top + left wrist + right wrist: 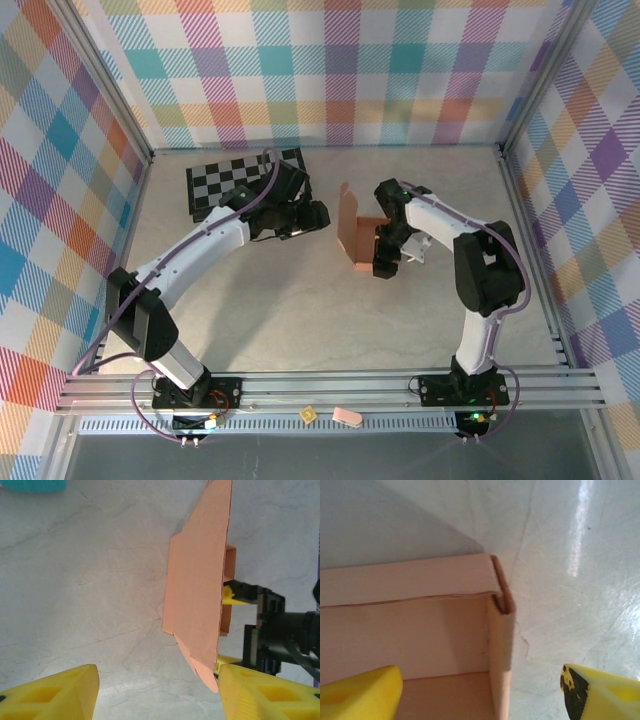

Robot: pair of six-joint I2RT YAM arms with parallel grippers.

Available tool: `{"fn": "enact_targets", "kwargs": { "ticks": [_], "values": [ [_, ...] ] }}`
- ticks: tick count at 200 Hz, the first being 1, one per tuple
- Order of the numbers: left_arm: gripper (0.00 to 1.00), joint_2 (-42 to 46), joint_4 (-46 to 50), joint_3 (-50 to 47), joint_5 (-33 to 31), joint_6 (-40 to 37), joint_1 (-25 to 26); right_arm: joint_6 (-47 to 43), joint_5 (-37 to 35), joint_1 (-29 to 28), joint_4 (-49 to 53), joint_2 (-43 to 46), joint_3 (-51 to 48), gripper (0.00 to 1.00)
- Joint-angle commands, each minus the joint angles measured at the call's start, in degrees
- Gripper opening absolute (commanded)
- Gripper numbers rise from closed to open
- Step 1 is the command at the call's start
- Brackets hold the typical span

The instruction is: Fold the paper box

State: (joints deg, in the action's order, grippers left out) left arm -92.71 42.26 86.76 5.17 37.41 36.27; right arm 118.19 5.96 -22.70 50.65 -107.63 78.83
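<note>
On the pale counter (300,320), the paper box (352,235) sits near the middle with one large flap upright, between the left tool (305,217), fingers spread just beside that flap, and the right tool (386,258), fingers spread astride a side wall.

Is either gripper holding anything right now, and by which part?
Nothing is held. The right gripper has its jaws open astride a side wall of the paper box; the left gripper is open too.
</note>
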Motion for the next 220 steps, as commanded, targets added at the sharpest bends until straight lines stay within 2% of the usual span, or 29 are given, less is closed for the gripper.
{"fn": "enact_targets", "kwargs": {
  "ticks": [1, 15, 39, 59, 80, 104, 124, 172, 197, 215, 220],
  "values": [
    [0.64, -1.6, 2.72, 4.32, 2.16, -1.66, -0.16, -4.36, -4.63, 1.64, 1.55, 3.32, 3.42, 0.83],
    [0.64, -3.7, 4.48, 7.27, 3.17, -2.26, -0.15, -13.59, -6.75, 3.32, 1.23, 3.95, 7.34, 0.83],
    [0.64, -8.75, 8.3, 13.15, 4.85, -4.11, -0.15, -36.85, -6.27, 6.28, -2.48, 4.4, 13.6, 0.82],
    [0.64, -12.9, 10.1, 18.06, 5.93, -5.41, -0.15, -53.39, -0.69, 8.18, -3.41, 4.5, 16.38, 0.78],
    [0.62, -17.18, 11.61, 23.17, 6.74, -7.19, -0.15, -63.0, 5.47, 9.94, -2.19, 6.01, 14.39, 0.7],
    [0.56, -23.11, 15.78, 29.71, 5.17, -10.45, -0.15, -67.07, 8.85, 11.17, -3.49, 11.1, 7.16, 0.67],
    [0.47, -26.14, 17.48, 33.58, 3.46, -12.79, -0.15, -69.16, 9.19, 11.2, -4.07, 14.83, 3.88, 0.65],
    [0.2, -29.58, 17.23, 37.04, 3.85, -15.58, 0.03, -71.7, 9.07, 11.29, -2.31, 16.15, 4.4, 0.64],
    [0.12, -30.08, 17.72, 37.88, 2.56, -16.56, 0.03, -71.3, 9.68, 11.27, -2.19, 15.97, 5.13, 0.62],
    [0.0, -29.81, 17.68, 38.0, 2.7, -18.22, 0.2, -70.2, 9.22, 11.26, -1.46, 16.05, 5.48, 0.61],
    [0.0, -29.65, 17.7, 38.05, 2.8, -18.91, 0.27, -69.66, 8.82, 11.23, -1.16, 16.2, 5.58, 0.6]
  ]
}}
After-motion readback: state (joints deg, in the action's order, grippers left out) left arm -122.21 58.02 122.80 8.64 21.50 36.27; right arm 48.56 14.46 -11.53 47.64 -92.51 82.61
